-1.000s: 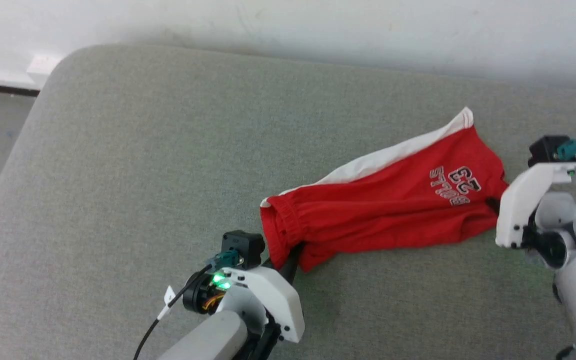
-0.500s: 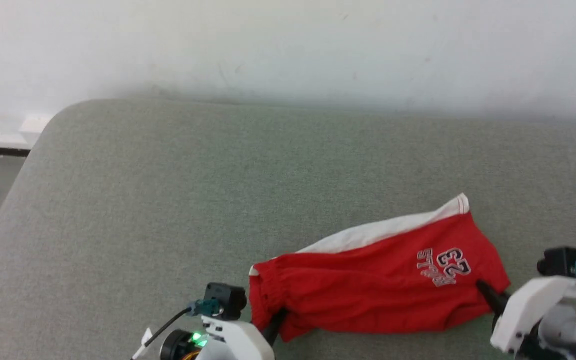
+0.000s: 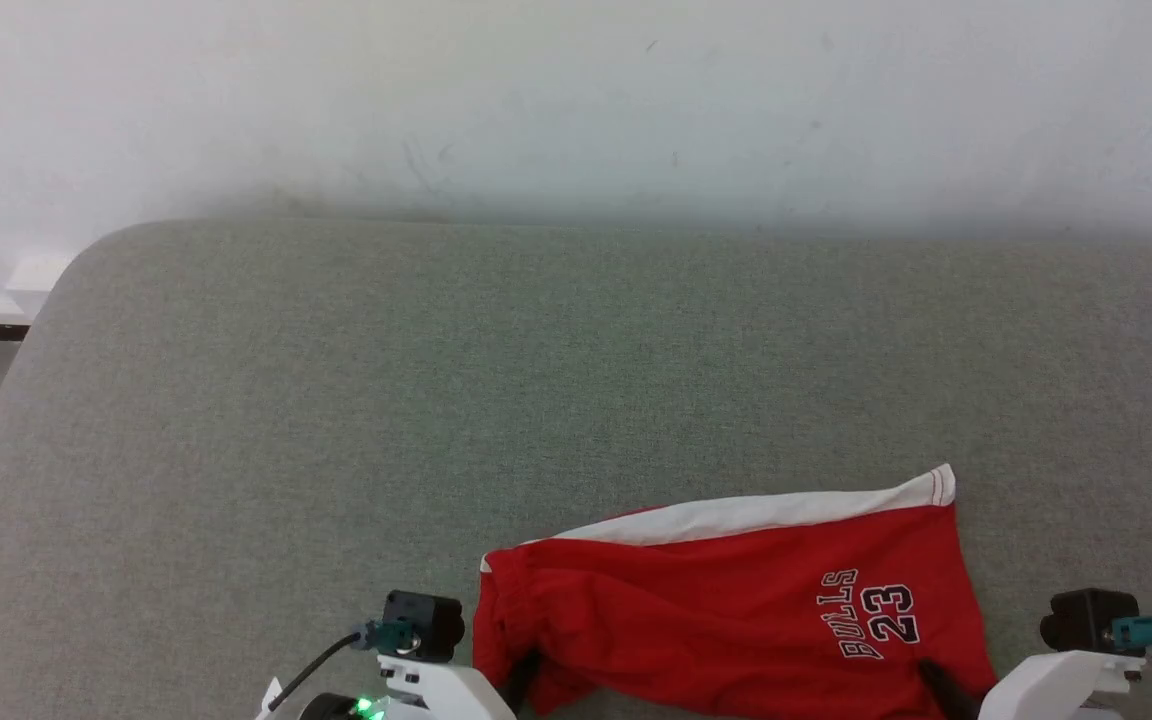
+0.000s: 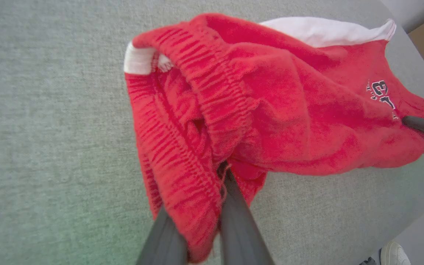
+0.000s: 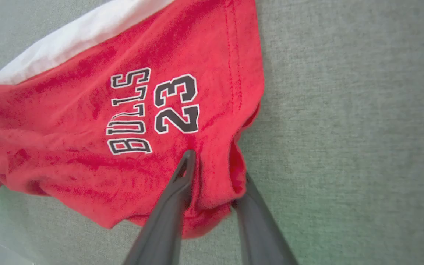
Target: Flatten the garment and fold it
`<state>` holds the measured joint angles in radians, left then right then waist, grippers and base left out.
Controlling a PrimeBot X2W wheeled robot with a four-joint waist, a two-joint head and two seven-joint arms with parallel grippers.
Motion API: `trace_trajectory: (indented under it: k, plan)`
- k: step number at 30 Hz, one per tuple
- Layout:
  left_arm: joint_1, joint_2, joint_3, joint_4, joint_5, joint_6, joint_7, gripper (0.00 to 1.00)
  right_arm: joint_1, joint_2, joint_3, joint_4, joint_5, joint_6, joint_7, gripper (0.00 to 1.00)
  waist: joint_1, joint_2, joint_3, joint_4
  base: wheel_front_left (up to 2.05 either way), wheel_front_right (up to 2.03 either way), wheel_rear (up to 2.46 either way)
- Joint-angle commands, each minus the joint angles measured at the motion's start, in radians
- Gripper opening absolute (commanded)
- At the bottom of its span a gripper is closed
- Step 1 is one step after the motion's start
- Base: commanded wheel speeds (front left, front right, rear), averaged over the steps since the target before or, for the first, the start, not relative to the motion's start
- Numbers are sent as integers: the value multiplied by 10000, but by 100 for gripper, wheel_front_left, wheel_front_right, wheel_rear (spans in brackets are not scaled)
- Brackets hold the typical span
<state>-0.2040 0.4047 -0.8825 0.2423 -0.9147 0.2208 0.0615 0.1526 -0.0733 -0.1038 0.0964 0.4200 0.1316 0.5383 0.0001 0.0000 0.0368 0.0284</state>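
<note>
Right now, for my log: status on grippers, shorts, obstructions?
Left gripper shut on shorts at waistband. Right gripper part open around leg hem. Shorts bunched, not flat, on grey cushion. No obstruction seen.

I see the red shorts [image 3: 726, 620] lying sideways on the grey cushion [image 3: 336, 400], close to me. The stretchy waistband [image 4: 212, 84] is on the left, bunched up and open. The leg end is on the right. A white stripe [image 3: 756, 512] runs along the far side. Black "BULLS 23" letters [image 5: 153, 110] with white edges sit on the leg. The cloth is wrinkled, not flat. My left gripper [image 4: 204, 191] pinches the waistband. My right gripper [image 5: 215, 165] is part open around the leg hem.
</note>
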Motion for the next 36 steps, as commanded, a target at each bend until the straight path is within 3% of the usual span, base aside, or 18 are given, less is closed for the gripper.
trace_trajectory:
  k: [1,2,8,14,19,23,29,36]
  plan:
    - [64,6,-28,102,63,-17,5,77,-31,-67,-44,-172,-139,-9,71,100,-1,0,-34,33,0,0,0]
    - [54,13,-47,148,92,6,8,100,-45,-155,-45,-266,-173,-9,119,100,-1,0,-72,68,0,0,0]
    - [115,235,-50,-13,232,168,-59,100,66,-721,-145,-936,-156,-9,721,100,-1,0,-361,288,0,0,0]
    - [376,784,212,-882,365,675,-274,100,3,-1293,-414,-1463,-36,-9,1276,100,-1,0,-598,617,0,0,0]
    - [189,1302,518,-1535,1578,1612,-1560,100,-247,-1451,-402,-1003,285,-9,1360,100,-1,0,-608,871,0,0,0]
    - [15,1370,821,-1751,2717,1970,-3002,100,-471,-1587,-343,-264,527,-9,1389,100,-1,0,-515,1003,0,0,0]
    - [509,940,2087,-2517,5035,2607,-3226,100,-813,-1549,-281,794,999,-9,1486,100,-1,0,-365,1151,0,0,0]
    - [1780,368,3267,-3214,7038,2568,-3230,100,-1027,-1455,214,1629,1565,-9,1431,100,-1,0,-87,1327,0,0,0]
